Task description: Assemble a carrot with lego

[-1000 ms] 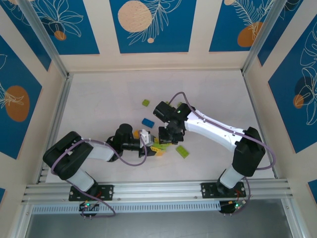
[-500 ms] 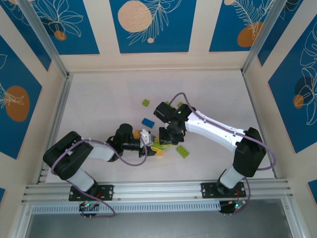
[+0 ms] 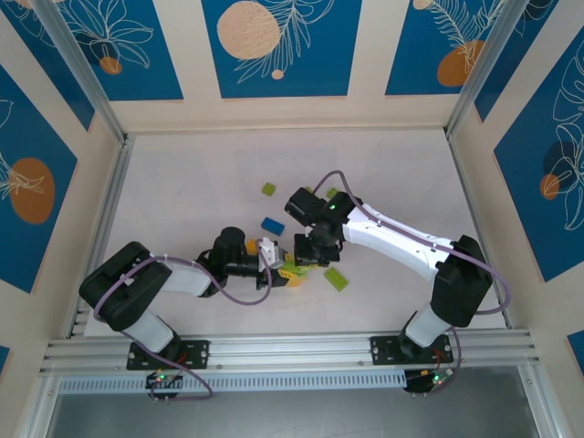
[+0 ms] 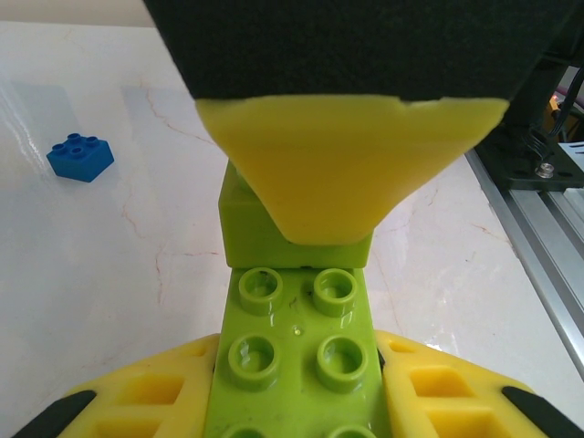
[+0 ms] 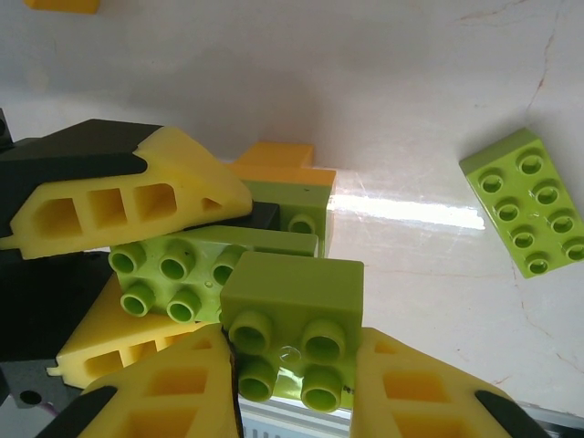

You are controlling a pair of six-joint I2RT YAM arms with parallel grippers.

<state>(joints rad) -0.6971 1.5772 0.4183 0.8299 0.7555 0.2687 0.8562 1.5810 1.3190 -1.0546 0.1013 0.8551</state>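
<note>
Clenching a long lime-green studded plastic brick (image 4: 297,365), the left gripper (image 3: 272,264) faces the right gripper (image 5: 292,351), which grasps a small square lime-green plastic brick (image 5: 294,301) at the long one's 12 o'clock end; misaligned studs could skew the push and pop either loose.
</note>
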